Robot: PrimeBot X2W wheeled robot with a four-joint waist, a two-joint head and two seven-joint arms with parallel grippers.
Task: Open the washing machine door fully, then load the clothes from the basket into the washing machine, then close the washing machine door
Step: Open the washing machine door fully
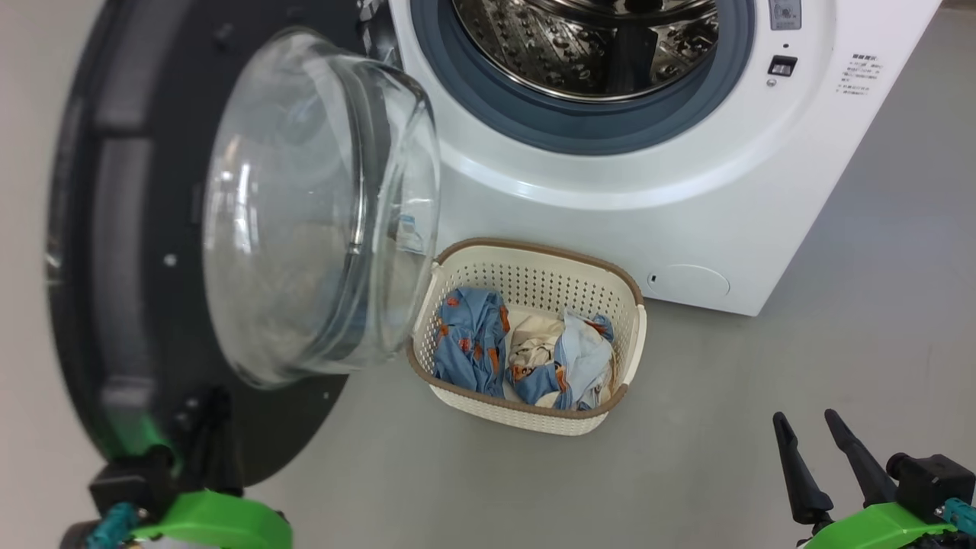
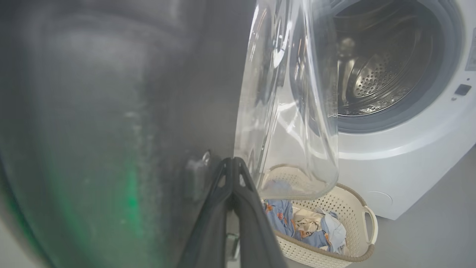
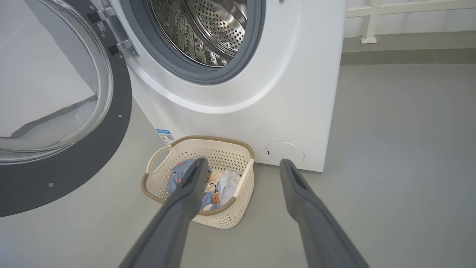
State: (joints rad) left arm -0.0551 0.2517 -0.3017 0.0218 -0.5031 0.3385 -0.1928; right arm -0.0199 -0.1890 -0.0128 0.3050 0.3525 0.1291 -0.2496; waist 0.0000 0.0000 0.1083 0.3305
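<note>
- Step in hand, as I judge it: opening the washing machine door (image 1: 114, 267). It stands swung wide, at 9 o'clock from the drum (image 1: 579, 46), its glass bowl bulging toward the basket (image 1: 534, 255).
- The left gripper (image 2: 233, 163) is clenched on nothing, with its tips at the door's inner face beside the glass. They look to be touching it, though I cannot tell for certain.
- The right gripper (image 1: 804, 418) is released and empty, low at 4 o'clock in the head view.
- The clothes (image 1: 473, 343) lie heaped in the basket on the floor (image 1: 762, 366), just before the washing machine (image 1: 686, 213), at 10 o'clock from the right gripper and well apart from it.
- Next move probably calls for a last nudge on the door, then the right gripper reaching down into the basket.
</note>
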